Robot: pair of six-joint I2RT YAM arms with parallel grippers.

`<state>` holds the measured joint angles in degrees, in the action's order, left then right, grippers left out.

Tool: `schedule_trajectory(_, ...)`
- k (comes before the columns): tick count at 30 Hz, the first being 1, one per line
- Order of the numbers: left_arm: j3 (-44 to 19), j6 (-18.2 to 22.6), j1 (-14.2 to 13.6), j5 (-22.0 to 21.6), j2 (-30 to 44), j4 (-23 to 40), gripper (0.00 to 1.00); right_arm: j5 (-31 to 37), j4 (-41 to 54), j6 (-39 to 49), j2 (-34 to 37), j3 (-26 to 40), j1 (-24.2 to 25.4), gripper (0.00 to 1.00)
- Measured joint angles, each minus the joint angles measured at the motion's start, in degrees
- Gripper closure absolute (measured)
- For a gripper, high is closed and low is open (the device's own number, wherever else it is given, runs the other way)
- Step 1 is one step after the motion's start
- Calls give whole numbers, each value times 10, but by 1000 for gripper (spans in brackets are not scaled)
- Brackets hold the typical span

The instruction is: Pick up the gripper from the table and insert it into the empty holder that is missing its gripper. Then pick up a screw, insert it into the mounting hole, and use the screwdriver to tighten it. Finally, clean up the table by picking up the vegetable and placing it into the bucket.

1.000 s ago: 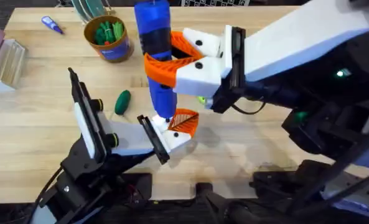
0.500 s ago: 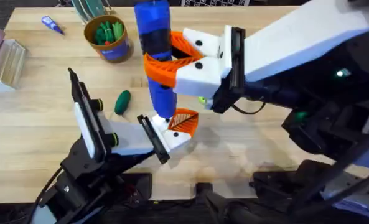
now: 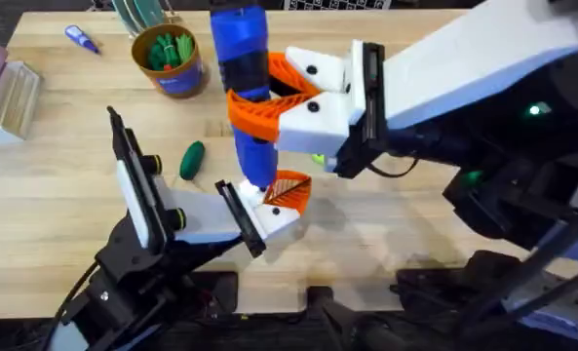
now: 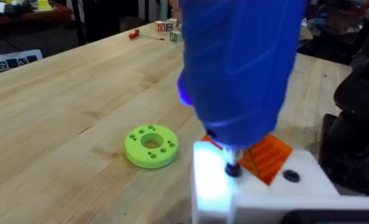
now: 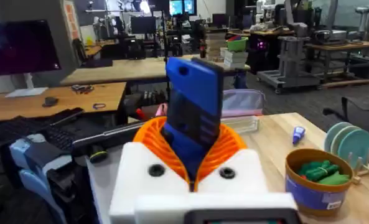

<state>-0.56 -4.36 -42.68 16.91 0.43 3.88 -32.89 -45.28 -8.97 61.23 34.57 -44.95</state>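
Pale wooden worktop (image 3: 396, 210) overhead; the right gripper (image 3: 269, 90) clamps the screwdriver (image 3: 244, 88) upright, long axis vertical, tip down on the holder (image 3: 274, 216); vegetable (image 3: 192, 159) lies nearby. Left wrist: dark tip meets the holder (image 4: 265, 193), which is part of the left gripper. Right wrist: orange fingers (image 5: 224, 146) squeeze the blue body; bucket (image 5: 318, 177) beside.

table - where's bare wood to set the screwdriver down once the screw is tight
Bare table lies right of the holder, in front of the right arm. Another patch lies between the clear box and the vegetable. The middle is crowded: the screwdriver, right gripper and holder stack up there.
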Motion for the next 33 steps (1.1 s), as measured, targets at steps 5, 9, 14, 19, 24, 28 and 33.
schedule_trajectory(5, 0, -4, 0, 0, 2, 0, 988, -5, 19, 0, -4, 4, 5, 979)
schedule_trajectory(9, 0, -4, -2, 0, 4, 0, 988, -6, 24, 0, -5, 4, 5, 979)
schedule_trajectory(14, 0, -4, -2, 0, 4, 0, 988, -7, 24, 0, -5, 4, 5, 979)
schedule_trajectory(19, 0, -4, -2, 0, 4, 0, 988, -12, 18, 0, -5, 4, 5, 979)
schedule_trajectory(24, 0, -3, -2, 0, 3, -1, 988, -17, 7, 1, -4, 4, 5, 979)
schedule_trajectory(28, 0, -1, -2, 0, 2, -4, 988, -19, -32, -1, 0, -4, 5, 979)
schedule_trajectory(33, -2, 1, -2, -2, -4, -12, 989, -20, -65, -19, -1, -12, 24, 980)
